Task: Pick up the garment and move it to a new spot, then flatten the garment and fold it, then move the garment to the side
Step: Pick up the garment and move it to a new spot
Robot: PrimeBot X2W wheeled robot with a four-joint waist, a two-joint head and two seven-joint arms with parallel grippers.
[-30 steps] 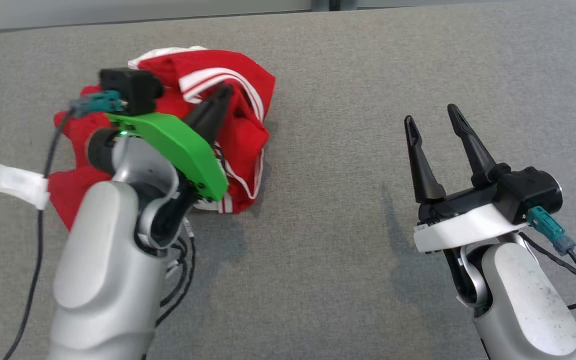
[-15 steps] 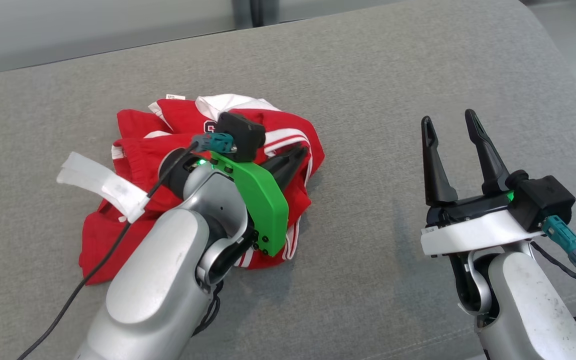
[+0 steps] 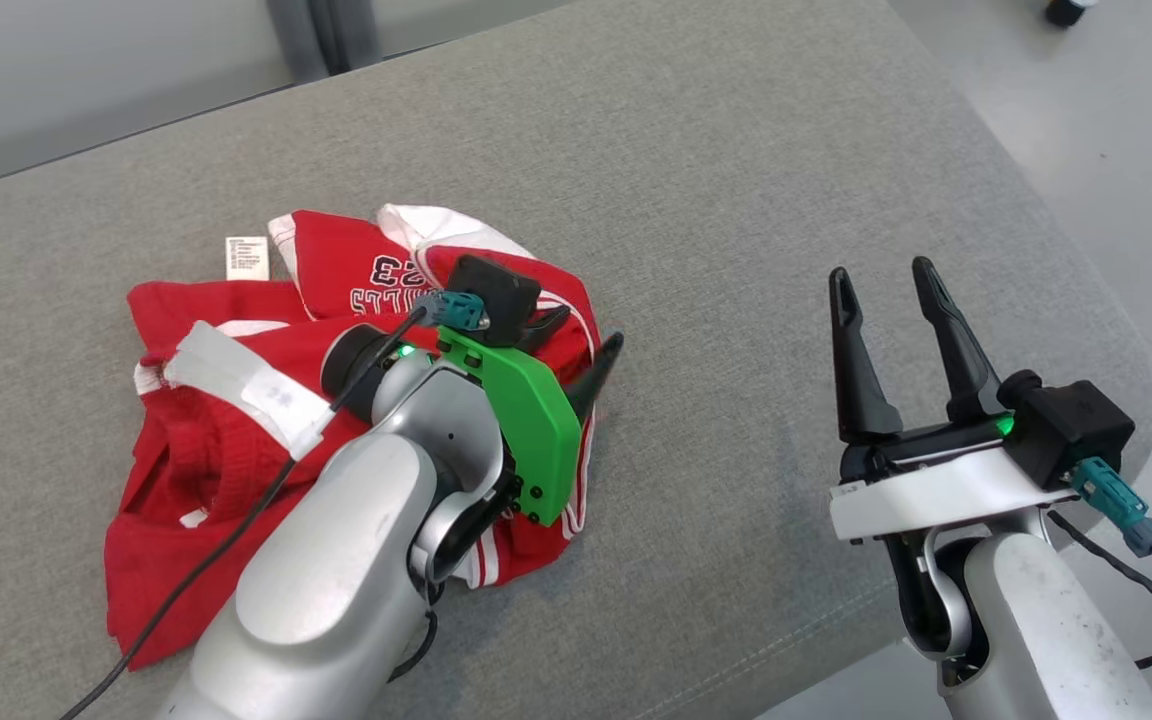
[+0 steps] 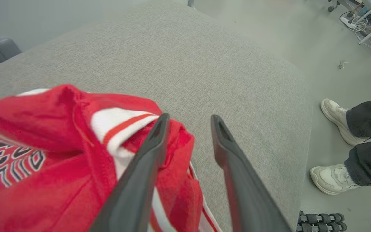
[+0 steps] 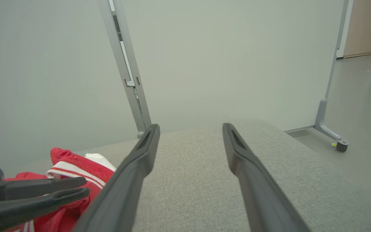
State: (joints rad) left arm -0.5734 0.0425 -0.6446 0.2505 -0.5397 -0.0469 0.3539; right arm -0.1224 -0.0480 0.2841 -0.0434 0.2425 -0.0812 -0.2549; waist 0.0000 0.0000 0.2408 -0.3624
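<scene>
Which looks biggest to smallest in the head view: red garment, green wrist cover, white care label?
1. red garment
2. green wrist cover, though it sits nearer the camera, so it looks enlarged
3. white care label

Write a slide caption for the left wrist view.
Left gripper, open, at the edge of the crumpled red garment on the grey cushion; a person's white shoes on the floor.

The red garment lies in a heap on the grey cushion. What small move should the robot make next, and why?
Probably lift the left gripper clear of the garment. Its jaws stand apart with nothing between them, one finger resting against the crumpled cloth, so it holds nothing; backing off would let it pick an edge for flattening.
</scene>
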